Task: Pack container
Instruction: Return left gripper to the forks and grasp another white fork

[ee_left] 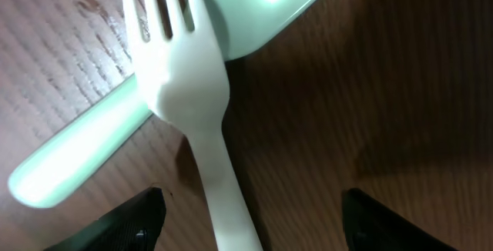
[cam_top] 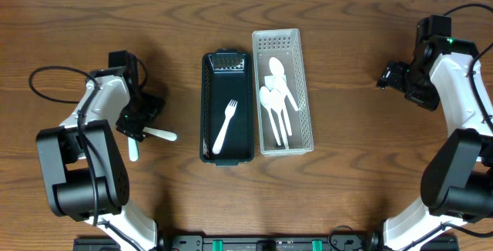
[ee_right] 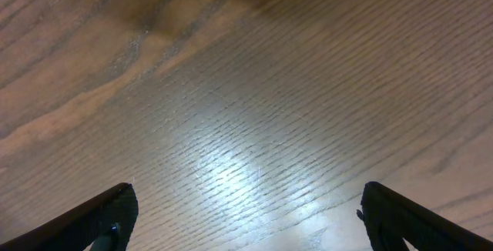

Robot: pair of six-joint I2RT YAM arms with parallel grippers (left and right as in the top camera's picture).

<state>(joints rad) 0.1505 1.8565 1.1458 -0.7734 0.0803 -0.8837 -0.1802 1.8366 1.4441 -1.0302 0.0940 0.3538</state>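
Note:
A black container [cam_top: 227, 147] stands at the table's centre with one white fork [cam_top: 226, 125] lying in it. My left gripper [cam_top: 139, 118] is open, low over two crossed forks, one white and one pale green, on the table. Their handles stick out from under it [cam_top: 161, 135] [cam_top: 133, 152]. In the left wrist view the top fork [ee_left: 181, 81] has its handle running down between my open fingers [ee_left: 250, 224]. The second fork [ee_left: 73, 158] lies under it, crossing it. My right gripper [cam_top: 399, 78] is open and empty over bare wood at the far right [ee_right: 246, 220].
A white perforated tray [cam_top: 302, 89] holding several white spoons [cam_top: 275, 101] stands right beside the black container. A dark insert [cam_top: 229, 62] sits at the container's far end. Cables run by both arms.

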